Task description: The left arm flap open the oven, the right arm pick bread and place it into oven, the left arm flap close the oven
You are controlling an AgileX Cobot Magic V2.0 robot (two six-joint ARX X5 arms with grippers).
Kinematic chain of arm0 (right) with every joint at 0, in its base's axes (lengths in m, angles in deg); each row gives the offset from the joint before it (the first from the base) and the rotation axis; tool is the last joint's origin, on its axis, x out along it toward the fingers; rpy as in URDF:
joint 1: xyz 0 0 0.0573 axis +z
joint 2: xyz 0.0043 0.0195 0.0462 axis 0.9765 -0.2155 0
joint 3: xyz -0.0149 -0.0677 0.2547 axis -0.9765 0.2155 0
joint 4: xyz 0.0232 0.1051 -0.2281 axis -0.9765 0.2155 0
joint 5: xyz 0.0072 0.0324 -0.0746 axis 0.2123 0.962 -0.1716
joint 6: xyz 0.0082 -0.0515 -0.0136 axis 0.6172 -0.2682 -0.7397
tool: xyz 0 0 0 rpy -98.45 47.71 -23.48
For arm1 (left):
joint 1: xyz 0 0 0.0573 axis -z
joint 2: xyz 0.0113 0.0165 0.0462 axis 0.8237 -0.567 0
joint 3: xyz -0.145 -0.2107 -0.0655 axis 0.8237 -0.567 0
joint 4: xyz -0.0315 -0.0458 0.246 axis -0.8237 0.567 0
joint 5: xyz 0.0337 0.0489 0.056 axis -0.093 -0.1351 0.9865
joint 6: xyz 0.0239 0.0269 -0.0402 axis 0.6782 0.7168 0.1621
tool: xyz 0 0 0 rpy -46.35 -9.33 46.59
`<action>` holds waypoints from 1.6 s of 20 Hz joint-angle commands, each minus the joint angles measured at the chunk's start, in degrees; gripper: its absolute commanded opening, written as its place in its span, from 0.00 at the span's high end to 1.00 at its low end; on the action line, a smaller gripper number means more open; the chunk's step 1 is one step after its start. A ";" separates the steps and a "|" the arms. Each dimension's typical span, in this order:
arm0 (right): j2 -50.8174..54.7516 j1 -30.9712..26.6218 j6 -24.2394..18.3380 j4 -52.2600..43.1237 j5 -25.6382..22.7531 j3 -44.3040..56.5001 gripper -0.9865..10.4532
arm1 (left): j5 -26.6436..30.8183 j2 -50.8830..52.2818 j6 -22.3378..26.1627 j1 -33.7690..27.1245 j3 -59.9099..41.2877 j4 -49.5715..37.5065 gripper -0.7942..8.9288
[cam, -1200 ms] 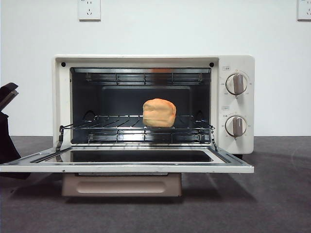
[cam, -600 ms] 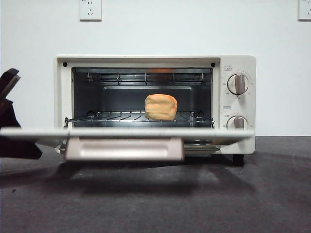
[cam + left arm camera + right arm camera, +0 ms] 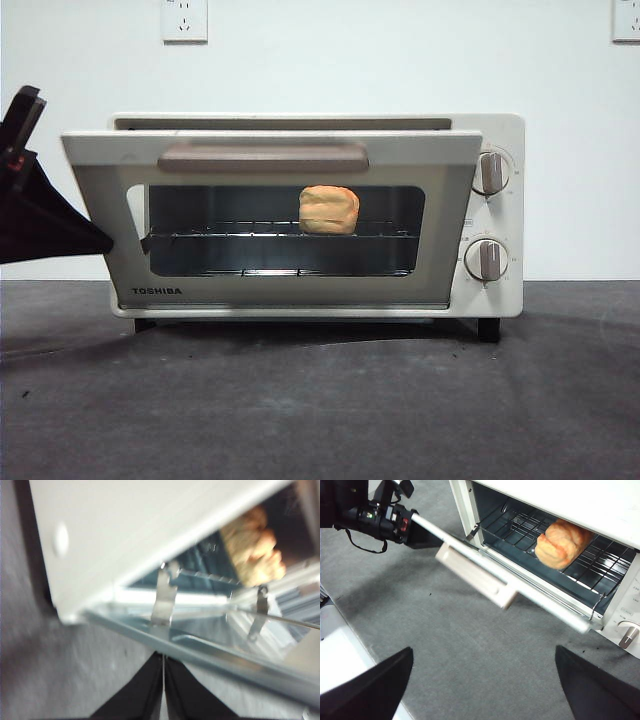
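Right gripper (image 3: 482,690) nearest, hovering over grey table (image 3: 320,400), jaws wide apart, holding nothing. Left gripper (image 3: 163,667) jaws pressed together, tip just beside door's (image 3: 270,220) side edge. Door nearly upright, slightly ajar. Bread (image 3: 329,210) on wire rack (image 3: 240,236) inside oven (image 3: 495,215), right of centre.

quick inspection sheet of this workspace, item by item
surface: dark grey table, bare in front of the oven
oven: door partly raised, not fully shut; beige handle near its top edge
bread: on the wire rack inside, seen through the glass
clutter: nothing seen
left gripper: jaws together, tip against the door's edge, at the oven's left in the front view
right gripper: jaws wide apart, holding nothing, back from the oven
cables: black strap loop on the left arm
surroundings: white wall with two sockets
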 commanded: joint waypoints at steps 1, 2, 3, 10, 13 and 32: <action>-0.35 0.57 0.61 -0.44 -0.17 -0.70 0.52 | -0.04 -0.37 -2.38 -0.50 0.98 -4.83 0.91; -0.35 0.57 0.61 -0.48 -0.17 -0.70 0.52 | 0.20 -0.37 -2.93 -0.50 0.98 -6.75 0.91; -0.35 0.57 0.61 -0.61 -0.17 -0.70 0.52 | 0.55 -0.37 -3.39 -0.50 0.98 -8.57 0.91; -0.35 0.57 0.63 -0.66 -0.28 -0.70 0.52 | 0.94 0.85 -4.81 -0.02 1.20 -9.07 0.91; -0.35 0.57 0.63 -0.68 -0.68 -0.70 0.52 | 1.22 4.09 -3.74 0.74 1.22 -6.38 0.90; -1.36 0.57 0.63 -3.63 -3.50 -0.70 0.52 | 23.89 29.22 22.14 13.22 26.25 52.76 0.90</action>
